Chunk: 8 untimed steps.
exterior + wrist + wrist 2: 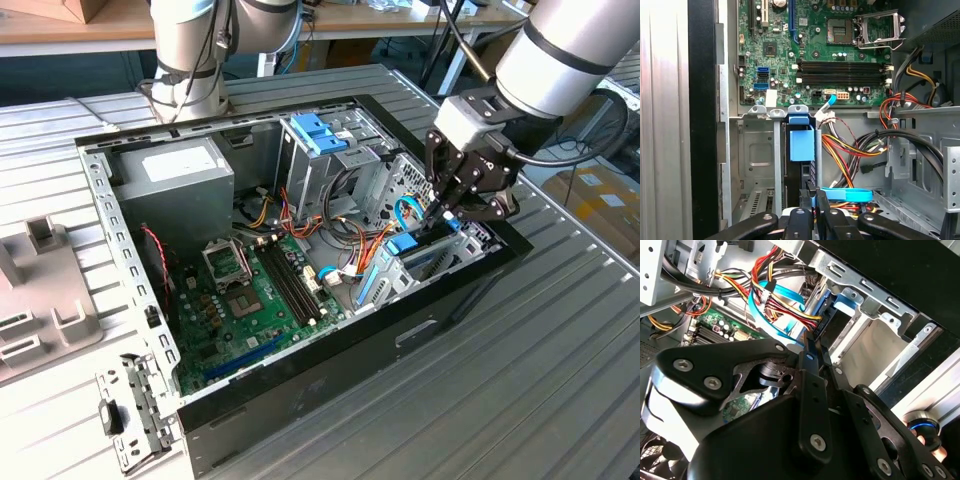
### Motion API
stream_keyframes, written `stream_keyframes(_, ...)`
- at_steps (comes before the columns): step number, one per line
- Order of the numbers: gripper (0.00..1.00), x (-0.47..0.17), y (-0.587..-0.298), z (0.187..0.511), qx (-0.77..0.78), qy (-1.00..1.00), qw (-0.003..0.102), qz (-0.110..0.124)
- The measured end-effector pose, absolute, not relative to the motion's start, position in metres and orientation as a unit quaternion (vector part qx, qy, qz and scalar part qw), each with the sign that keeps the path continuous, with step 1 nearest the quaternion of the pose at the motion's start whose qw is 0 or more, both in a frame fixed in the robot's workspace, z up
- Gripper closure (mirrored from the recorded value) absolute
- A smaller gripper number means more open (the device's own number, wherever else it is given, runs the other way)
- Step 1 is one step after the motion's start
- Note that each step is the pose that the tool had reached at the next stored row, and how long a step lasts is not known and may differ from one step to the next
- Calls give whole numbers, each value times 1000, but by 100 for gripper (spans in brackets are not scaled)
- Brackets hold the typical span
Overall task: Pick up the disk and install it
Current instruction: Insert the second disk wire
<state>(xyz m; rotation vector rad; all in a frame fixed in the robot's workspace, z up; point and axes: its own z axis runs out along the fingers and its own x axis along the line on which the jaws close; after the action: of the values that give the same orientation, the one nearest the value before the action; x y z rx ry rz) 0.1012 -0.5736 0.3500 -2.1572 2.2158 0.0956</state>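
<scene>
Black links of the end effector (813, 194) sit closest to us in both wrist views, its fingers pressed together with nothing pinched between them. They stand just above the disk (794, 172), which is on edge inside the cage (757, 155) at the front corner of the case (330, 370). We judge this is the seating step: the push should go straight along the rails, with the closed tips kept on the disk's end, away from the cables (850, 150) just beside it. The first wrist view looks down the slot and shows the disk's blue rail. The exterior view instead gives us the whole case on the bench (560, 380) and the arm leaning in from that view's right.
</scene>
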Motion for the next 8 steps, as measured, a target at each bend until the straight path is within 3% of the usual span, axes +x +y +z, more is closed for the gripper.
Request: stream_keyframes(8,84,101,-574,347,-697,716,24,31)
